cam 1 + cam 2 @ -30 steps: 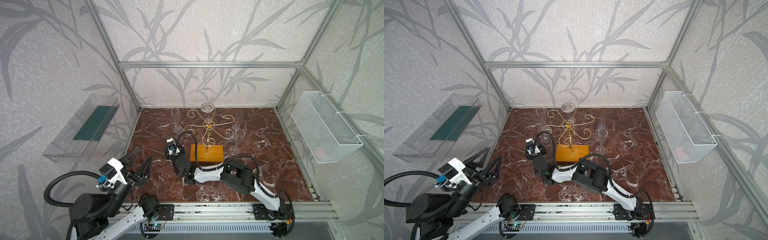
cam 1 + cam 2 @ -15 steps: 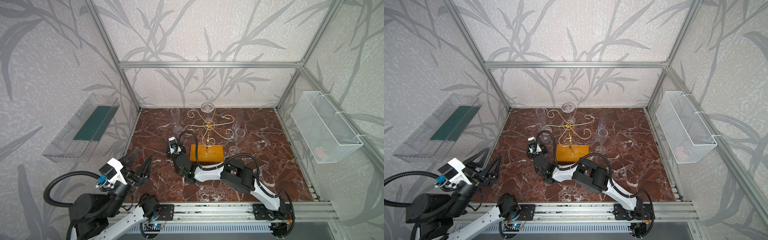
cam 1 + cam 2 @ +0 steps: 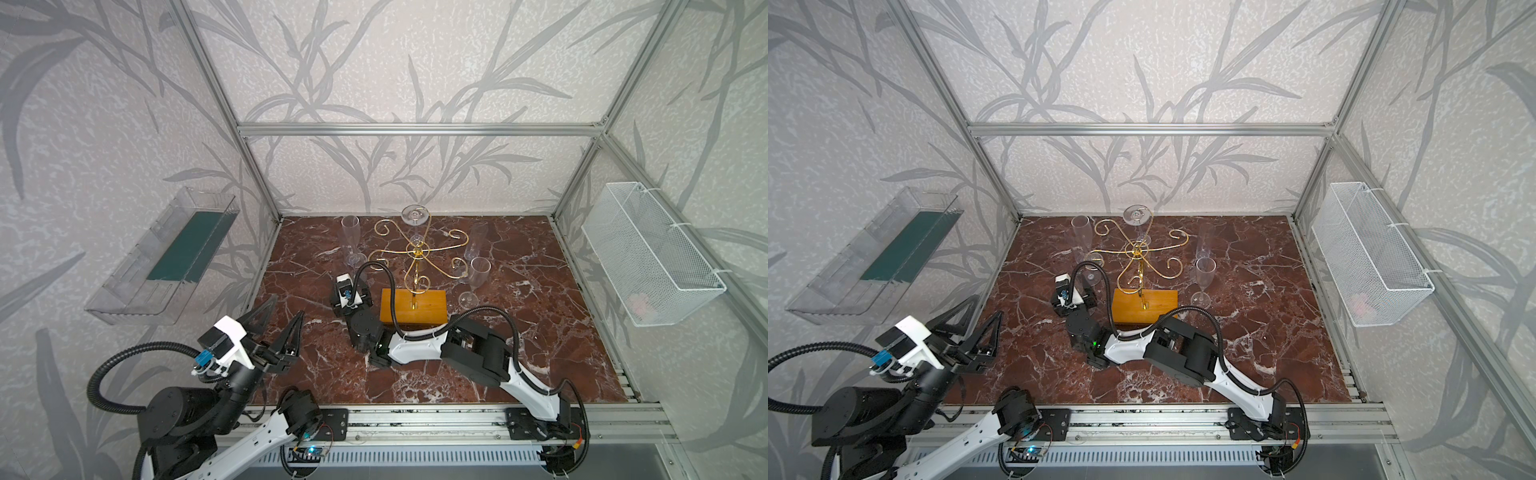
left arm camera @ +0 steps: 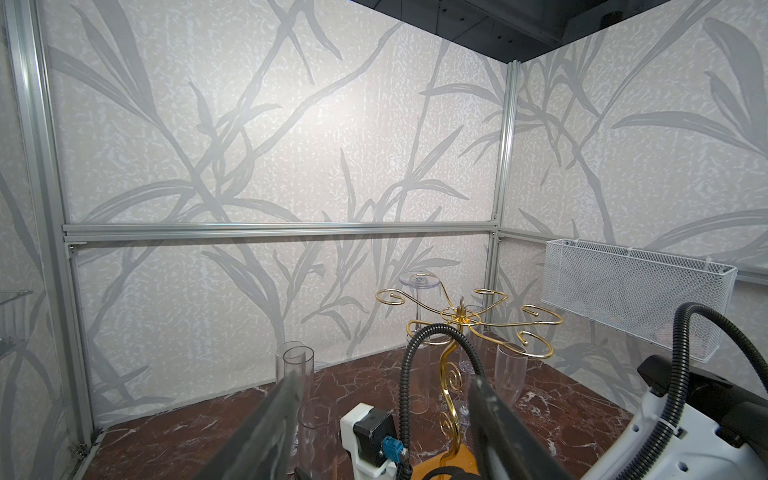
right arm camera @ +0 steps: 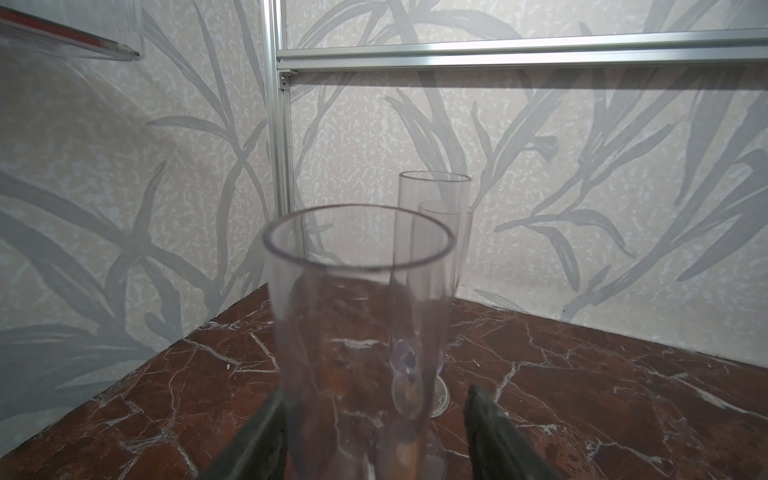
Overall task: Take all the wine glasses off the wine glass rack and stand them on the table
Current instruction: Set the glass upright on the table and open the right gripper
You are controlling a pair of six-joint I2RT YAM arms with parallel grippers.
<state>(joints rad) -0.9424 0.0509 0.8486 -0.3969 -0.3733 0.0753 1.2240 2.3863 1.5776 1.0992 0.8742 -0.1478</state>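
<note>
Against the frame of one second ago, the right arm's wrist sits very slightly higher in both top views. The left arm, the rack and the glasses are unchanged.

Count: one wine glass rack [image 3: 415,253] at frame centre, with six scroll arms on an orange wooden base [image 3: 413,305]. One hanging wine glass [image 3: 414,215] is inverted on the rear arm, foot uppermost. Five flutes stand upright on the marble table [image 3: 519,332]: two right of the rack [image 3: 478,270], two rear flutes [image 5: 434,208], and one near flute [image 5: 357,291] left of the base.

Right gripper [image 5: 376,392]: the jaws are released around the near flute. One finger is clear of the wall, and contact at the other cannot be determined.

Left gripper [image 3: 285,305], lower left: the jaws are spread, holding and touching nothing.
</note>
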